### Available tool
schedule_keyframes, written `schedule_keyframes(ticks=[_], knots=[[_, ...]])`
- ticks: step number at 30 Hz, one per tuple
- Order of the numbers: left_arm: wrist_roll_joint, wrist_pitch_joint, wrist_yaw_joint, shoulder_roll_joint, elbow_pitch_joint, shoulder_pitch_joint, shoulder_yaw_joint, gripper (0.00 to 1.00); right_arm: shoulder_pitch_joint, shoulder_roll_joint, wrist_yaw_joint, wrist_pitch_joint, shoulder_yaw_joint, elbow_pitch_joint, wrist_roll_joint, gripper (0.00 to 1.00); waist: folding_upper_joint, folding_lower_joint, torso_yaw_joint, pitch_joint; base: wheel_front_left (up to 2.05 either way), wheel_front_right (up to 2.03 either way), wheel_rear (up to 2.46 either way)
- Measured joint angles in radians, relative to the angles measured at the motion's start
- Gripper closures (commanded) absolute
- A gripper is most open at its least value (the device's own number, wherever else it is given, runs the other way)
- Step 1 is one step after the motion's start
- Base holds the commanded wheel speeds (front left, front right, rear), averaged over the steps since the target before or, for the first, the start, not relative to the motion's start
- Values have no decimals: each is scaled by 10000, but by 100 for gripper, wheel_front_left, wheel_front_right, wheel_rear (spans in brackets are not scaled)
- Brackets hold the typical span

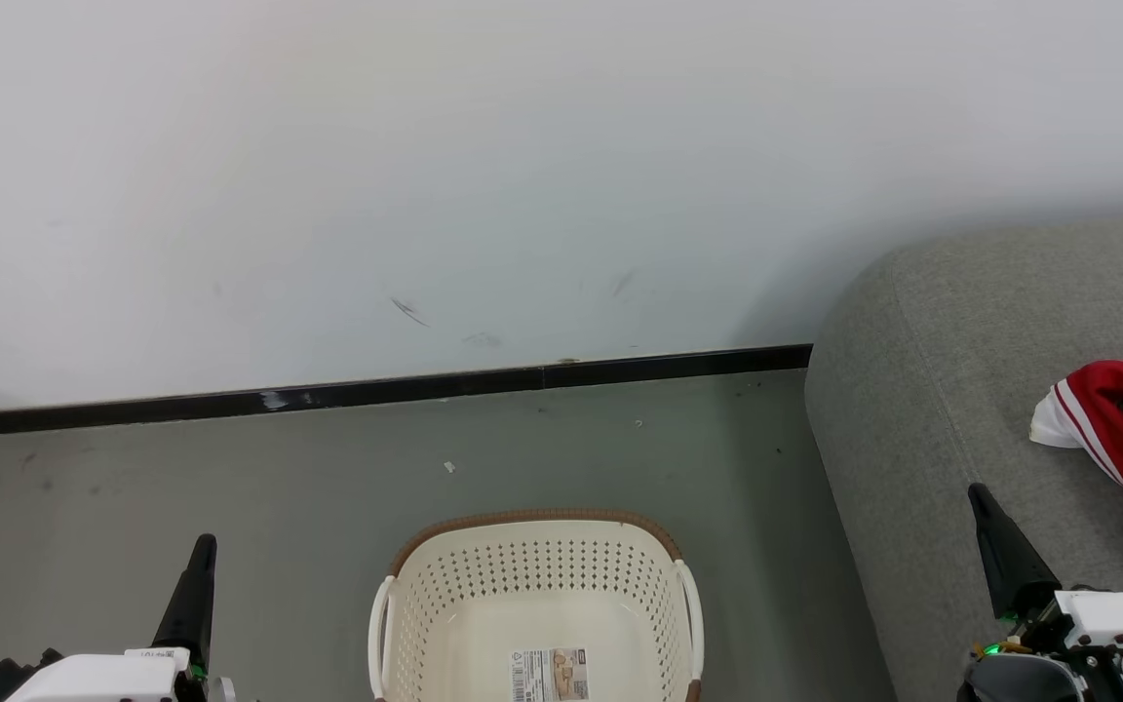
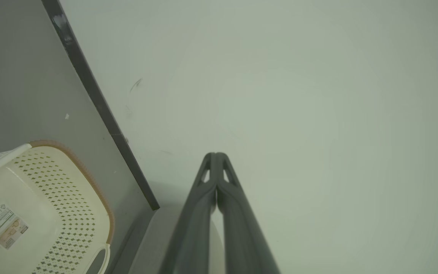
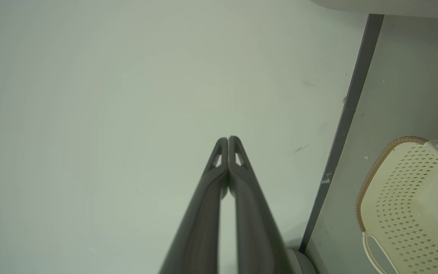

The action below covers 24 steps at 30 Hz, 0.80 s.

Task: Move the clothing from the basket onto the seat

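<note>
1. Head view: the clothing (image 1: 1122, 419), red with white stripe trim, lies bunched on the seat (image 1: 912, 419) at the right edge, partly cut off by the frame.
2. The basket (image 1: 542, 575) stands on the floor (image 1: 230, 458) just left of the seat. The part of its bottom that shows holds only a label (image 1: 550, 675).
3. The left gripper (image 1: 205, 542) and right gripper (image 1: 977, 491) each have their fingers pressed together, holding nothing. The right one is over the seat, near the clothing but apart from it.
4. Judged by its look, the clothing is light, limp and thin, so it would sag and trail when lifted.
5. The best hold seems a bunched fold or the striped hem (image 1: 1076, 417), pinched deep so slick fabric cannot slide out.
</note>
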Motion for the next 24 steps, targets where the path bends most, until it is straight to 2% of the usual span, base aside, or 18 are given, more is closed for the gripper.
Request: schedule_keyframes(ticks=[24], knots=[[0,6,-10,-12,67,-1,10,100,-1,4,0,13,-113,127,-6,100,0,-2,0,-2,0,0,0]])
